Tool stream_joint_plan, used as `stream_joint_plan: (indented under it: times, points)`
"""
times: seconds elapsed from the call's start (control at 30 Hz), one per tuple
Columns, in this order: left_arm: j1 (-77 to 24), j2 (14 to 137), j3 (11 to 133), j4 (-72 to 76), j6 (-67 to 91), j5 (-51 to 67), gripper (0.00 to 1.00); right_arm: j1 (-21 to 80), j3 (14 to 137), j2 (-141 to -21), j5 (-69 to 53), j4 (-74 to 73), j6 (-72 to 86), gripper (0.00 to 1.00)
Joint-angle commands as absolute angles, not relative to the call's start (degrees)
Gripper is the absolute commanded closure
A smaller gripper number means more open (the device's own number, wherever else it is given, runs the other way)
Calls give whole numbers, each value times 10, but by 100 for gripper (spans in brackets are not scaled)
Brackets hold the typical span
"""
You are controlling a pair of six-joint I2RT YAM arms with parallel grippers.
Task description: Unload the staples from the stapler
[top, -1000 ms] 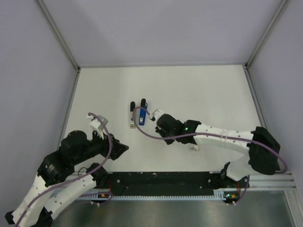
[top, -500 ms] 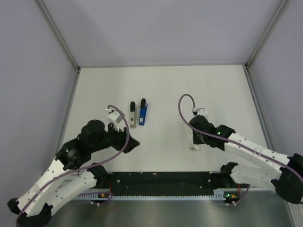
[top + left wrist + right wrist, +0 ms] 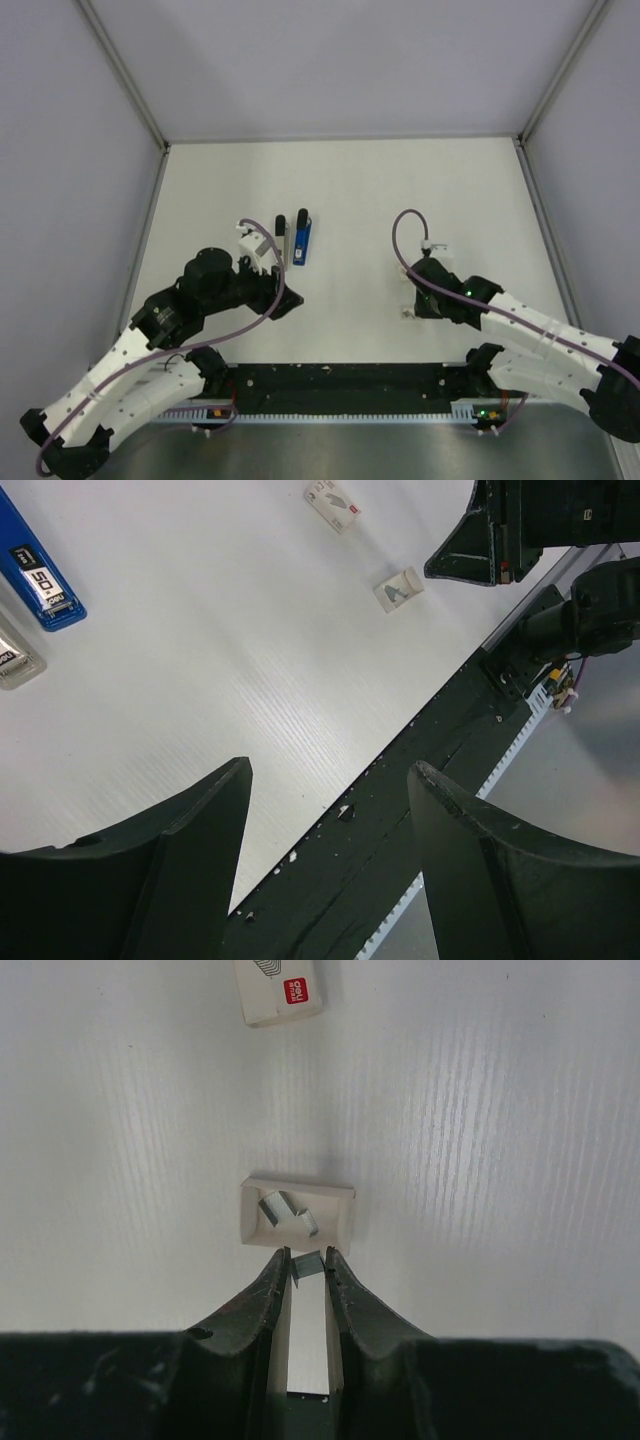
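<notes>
Carrying a pinched strip of staples [image 3: 308, 1263], my right gripper [image 3: 305, 1254] has swung from the stapler [image 3: 302, 243] to the cream staple box [image 3: 247, 1216]. Release looks next. My left gripper [image 3: 330, 775], wide and empty, has closed in on the stapler lying mid-table.

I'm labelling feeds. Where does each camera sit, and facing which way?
Top external: overhead behind the robot, looking down on the white table; left arm, right arm show.
Left wrist: faces table, small narrow blue stapler; its open fingers show.
Right wrist: faces small cream tray; its fingers pinch staples.
Both wrist views share that tray.
</notes>
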State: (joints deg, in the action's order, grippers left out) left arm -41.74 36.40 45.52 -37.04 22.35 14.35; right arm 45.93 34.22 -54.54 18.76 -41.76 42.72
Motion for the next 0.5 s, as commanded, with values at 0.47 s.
stream_joint_plan:
  times: [0.47]
  points:
    - [-419,384,446,-320,199,156,30,454,324,-575,175,-377,468,80]
